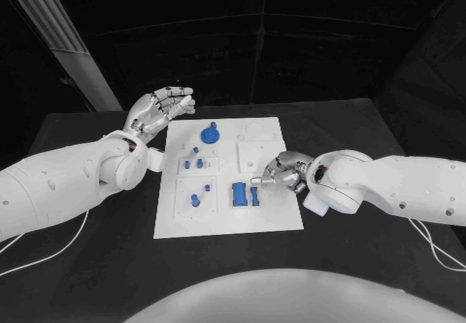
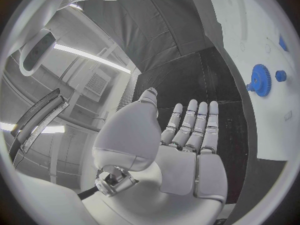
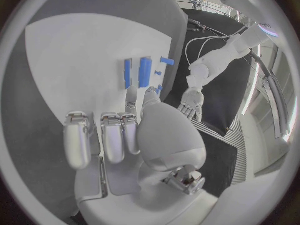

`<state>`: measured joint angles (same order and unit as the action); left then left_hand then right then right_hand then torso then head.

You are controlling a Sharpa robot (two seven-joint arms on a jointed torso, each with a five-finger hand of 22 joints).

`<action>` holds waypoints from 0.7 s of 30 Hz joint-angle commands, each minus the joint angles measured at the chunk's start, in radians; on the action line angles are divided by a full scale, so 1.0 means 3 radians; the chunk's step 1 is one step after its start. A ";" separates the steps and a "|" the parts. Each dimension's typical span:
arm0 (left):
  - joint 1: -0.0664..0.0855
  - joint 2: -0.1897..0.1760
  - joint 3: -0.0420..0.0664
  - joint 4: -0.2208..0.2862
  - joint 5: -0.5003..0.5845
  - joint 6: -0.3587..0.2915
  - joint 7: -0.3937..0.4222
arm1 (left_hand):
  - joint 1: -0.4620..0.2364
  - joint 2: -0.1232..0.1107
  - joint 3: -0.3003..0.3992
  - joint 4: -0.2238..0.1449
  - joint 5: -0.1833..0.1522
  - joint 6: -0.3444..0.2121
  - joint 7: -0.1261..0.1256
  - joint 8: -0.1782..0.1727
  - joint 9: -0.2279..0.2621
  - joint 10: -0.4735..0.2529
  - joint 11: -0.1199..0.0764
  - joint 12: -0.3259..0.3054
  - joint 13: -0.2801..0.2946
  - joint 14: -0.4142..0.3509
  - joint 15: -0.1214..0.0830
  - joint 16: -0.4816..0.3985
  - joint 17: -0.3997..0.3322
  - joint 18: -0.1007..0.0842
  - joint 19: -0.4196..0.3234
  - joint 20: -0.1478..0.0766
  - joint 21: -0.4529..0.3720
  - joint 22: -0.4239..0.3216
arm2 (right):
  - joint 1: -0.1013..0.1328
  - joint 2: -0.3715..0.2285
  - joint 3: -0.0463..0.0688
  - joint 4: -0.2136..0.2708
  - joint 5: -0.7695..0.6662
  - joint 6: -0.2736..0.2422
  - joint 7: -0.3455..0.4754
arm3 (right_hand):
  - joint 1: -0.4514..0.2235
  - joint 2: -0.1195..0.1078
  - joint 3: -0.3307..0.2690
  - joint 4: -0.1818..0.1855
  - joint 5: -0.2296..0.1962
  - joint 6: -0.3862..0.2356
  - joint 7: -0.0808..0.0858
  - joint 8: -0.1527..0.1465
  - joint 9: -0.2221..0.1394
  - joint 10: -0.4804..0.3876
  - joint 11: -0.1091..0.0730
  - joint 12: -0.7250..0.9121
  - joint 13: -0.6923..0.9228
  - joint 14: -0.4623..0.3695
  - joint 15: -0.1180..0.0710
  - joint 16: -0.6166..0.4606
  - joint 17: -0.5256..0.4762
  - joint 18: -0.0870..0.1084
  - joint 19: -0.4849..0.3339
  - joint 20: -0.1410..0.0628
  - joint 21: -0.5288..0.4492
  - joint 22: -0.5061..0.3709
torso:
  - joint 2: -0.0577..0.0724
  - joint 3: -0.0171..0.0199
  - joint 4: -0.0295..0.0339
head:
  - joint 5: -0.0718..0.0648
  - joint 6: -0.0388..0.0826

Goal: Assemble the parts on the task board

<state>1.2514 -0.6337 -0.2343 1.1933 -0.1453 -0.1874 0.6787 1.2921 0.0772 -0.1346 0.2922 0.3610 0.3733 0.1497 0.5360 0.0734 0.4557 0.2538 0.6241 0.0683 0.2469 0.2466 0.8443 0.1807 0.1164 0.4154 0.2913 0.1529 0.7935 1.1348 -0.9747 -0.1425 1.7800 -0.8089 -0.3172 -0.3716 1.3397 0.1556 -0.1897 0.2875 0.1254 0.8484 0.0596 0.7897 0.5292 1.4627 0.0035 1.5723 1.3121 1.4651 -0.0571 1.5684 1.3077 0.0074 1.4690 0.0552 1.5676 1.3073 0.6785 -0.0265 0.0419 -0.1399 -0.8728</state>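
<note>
The white, flat, rectangular board [image 1: 229,178] lay in the middle of the matte black table [image 1: 97,249], bearing several small blue parts. A toothed blue gear [image 1: 211,136] stood near the board's far edge, a small round blue peg [image 2: 280,75] just beside it; 2 short blue pins [image 1: 193,163] stood in a shallow square recess at mid-board. A blue cylinder [image 1: 239,194] and a thinner blue bar [image 1: 254,196] lay side by side nearer the robot, and 2 more small blue pieces [image 1: 194,199] sat in the recess toward the left arm. The left hand [image 1: 160,109], of segmented silver metal, hovered off the board's far left corner, fingers extended and apart, holding nothing. The right hand [image 1: 281,172] reached over the board's right edge, fingertips just beside the bar; its fingers looked loosely curled and apart, with nothing held.
</note>
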 commanded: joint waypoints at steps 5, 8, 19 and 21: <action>-0.0027 0.0008 0.0002 0.0025 0.0010 -0.0021 0.0442 | -0.0004 0.0045 -0.0028 0.0001 0.0025 -0.0029 0.0477 0.0022 -0.0005 -0.0028 0.0001 0.0020 -0.0005 -0.0028 -0.0001 0.0020 -0.0011 -0.0060 -0.0010 -0.0005 -0.0010 -0.0003 | 0.0010 0.0129 0.0008 -0.0195 0.0964 -0.1169 0.1882 | 0.0114 -0.0005 -0.0071 -0.0007 0.0091 -0.0269 0.0097 -0.0239 -0.0077 0.0360 0.0064 -0.0005 0.0862 0.0352 0.0076 0.0008 0.0877 0.0076 0.0064 0.0061 -0.0334 0.0730 | -0.0004 -0.0002 0.0003 | 0.0039 0.0045; -0.0059 0.0004 0.0002 0.0055 0.0010 -0.0063 0.0540 | -0.0027 0.0069 -0.0042 0.0005 0.0018 -0.0040 0.0478 0.0036 -0.0007 -0.0050 0.0004 0.0026 -0.0008 -0.0040 0.0000 0.0030 -0.0032 -0.0058 -0.0005 -0.0004 -0.0008 -0.0003 | 0.0011 0.0253 0.0009 -0.0349 0.1235 -0.1256 0.2510 | 0.0078 0.0034 -0.0183 0.0007 0.0079 -0.0494 0.0230 -0.0488 -0.0271 0.0089 0.0195 -0.0210 0.0686 0.0064 0.0170 -0.0317 0.0422 0.0229 -0.0441 0.0169 -0.0974 0.0469 | -0.0005 0.0003 -0.0007 | 0.0089 0.0099; -0.0139 -0.0021 0.0003 0.0202 0.0010 -0.0158 0.0851 | -0.0178 0.0111 -0.0169 0.0002 -0.0133 -0.0086 0.0482 0.0120 -0.0012 -0.0148 0.0014 0.0075 -0.0010 -0.0149 0.0017 0.0089 -0.0142 -0.0075 -0.0036 -0.0003 -0.0030 -0.0016 | 0.0010 0.0626 0.0010 -0.0692 0.1638 -0.1015 0.3365 | -0.0806 0.0121 -0.0708 -0.0031 -0.0235 -0.1376 0.0612 -0.1023 -0.0730 -0.2851 0.0691 -0.3616 -0.2042 -0.2764 0.0753 -0.3306 -0.2242 0.0360 -0.2757 0.0519 -0.3851 -0.0937 | 0.0000 0.0017 -0.0001 | 0.0171 0.0286; -0.0153 -0.0024 0.0003 0.0230 0.0010 -0.0179 0.0905 | -0.0181 0.0111 -0.0197 0.0000 -0.0138 -0.0121 0.0484 0.0144 -0.0014 -0.0225 0.0024 0.0079 -0.0010 -0.0255 0.0037 0.0078 -0.0192 -0.0104 -0.0169 0.0000 -0.0100 -0.0146 | 0.0009 0.0670 0.0010 -0.0715 0.1708 -0.0942 0.3425 | -0.0993 0.0065 -0.0732 -0.0018 -0.0226 -0.1686 0.0586 -0.1113 -0.0785 -0.3112 0.0844 -0.3836 -0.2236 -0.3116 0.0905 -0.3560 -0.2432 0.0260 -0.3175 0.0581 -0.4199 -0.1143 | 0.0000 0.0017 0.0000 | 0.0183 0.0314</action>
<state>1.2053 -0.6400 -0.2342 1.2562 -0.1453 -0.2197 0.6787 1.2455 0.1096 -0.1904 0.2922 0.3222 0.3407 0.1492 0.5764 0.0707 0.3937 0.2606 0.6440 0.0661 0.1765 0.2563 0.8676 0.1259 0.1000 0.3707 0.2906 0.1261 0.7531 1.1364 -0.7760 -0.1402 1.5683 -0.3803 -0.6337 0.5286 1.0556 0.1789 -0.4055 0.2773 0.0606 0.3622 0.1541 0.4628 0.2977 0.5460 0.2464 0.4373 0.6547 0.5532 0.2036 0.5178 0.5910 0.0934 0.5420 0.2257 0.3303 0.9774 0.6776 -0.0224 0.0408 -0.0889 -0.7876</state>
